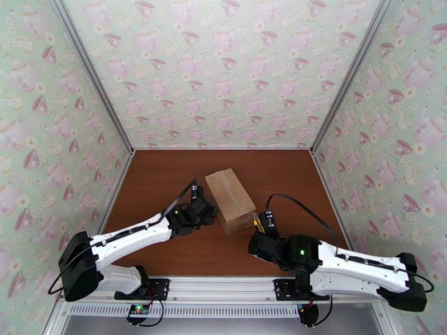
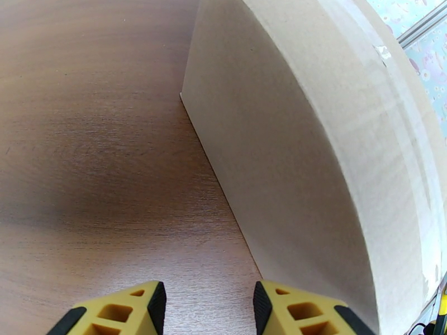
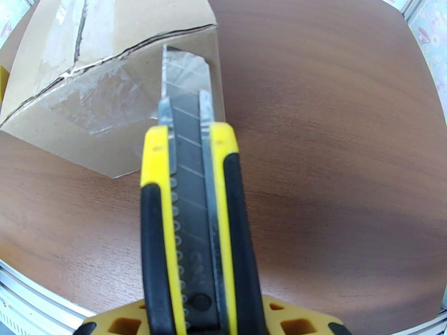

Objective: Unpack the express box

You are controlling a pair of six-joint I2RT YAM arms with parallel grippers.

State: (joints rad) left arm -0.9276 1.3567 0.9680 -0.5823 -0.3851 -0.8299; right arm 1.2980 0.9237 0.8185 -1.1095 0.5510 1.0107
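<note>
Brown cardboard express box sits mid-table, flaps down. My left gripper is spread wide and empty, just beside the box's long side. My right gripper clamps a yellow utility knife, blade out, tip at the box's taped near end.

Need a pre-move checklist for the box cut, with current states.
1. Utility knife held in right end effector: ok.
2. Blade extended: ok.
3. Blade tip touching the tape on the express box end: cannot tell.
4. Left end effector open beside the box's side: ok.
5. Left end effector bracing the box: cannot tell.
6. Express box flat on the table: ok.
</note>
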